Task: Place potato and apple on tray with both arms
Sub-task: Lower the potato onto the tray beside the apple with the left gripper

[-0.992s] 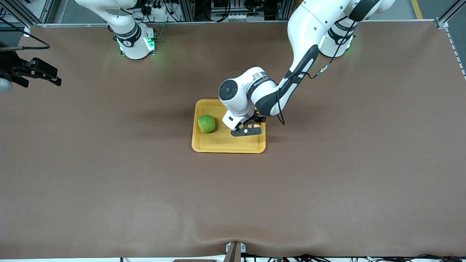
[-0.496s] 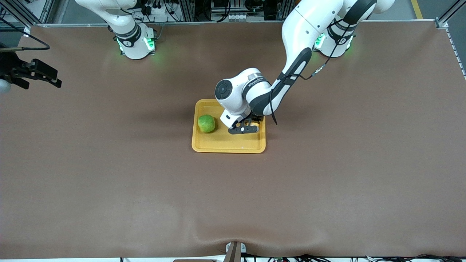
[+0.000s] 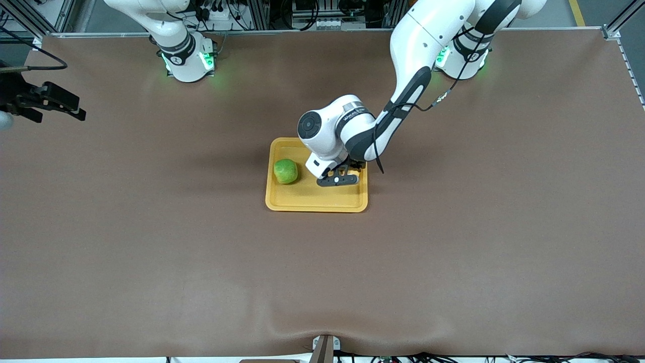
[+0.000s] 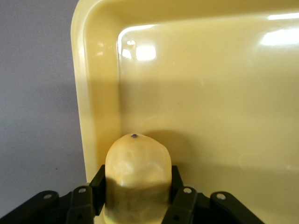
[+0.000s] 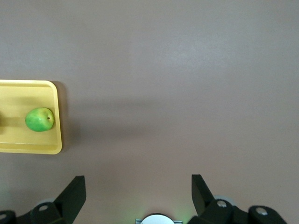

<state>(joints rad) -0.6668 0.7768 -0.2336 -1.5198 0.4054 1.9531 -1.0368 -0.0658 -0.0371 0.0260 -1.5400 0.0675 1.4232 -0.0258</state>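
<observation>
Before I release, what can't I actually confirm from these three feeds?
- Front view: the potato is hidden under the left arm's wrist; only the left gripper shows over the tray.
- Left wrist view: the potato is clamped, but its lower end is cut off by the frame edge, so contact with the tray floor cannot be told.
- Right wrist view: the apple lies on the tray; the right gripper, open, waits over bare table.

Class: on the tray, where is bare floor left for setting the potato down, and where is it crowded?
Bare: the tray strip nearest the front camera. Crowded: the apple at the right arm's end, and the left claw shut on the potato beside it.
</observation>
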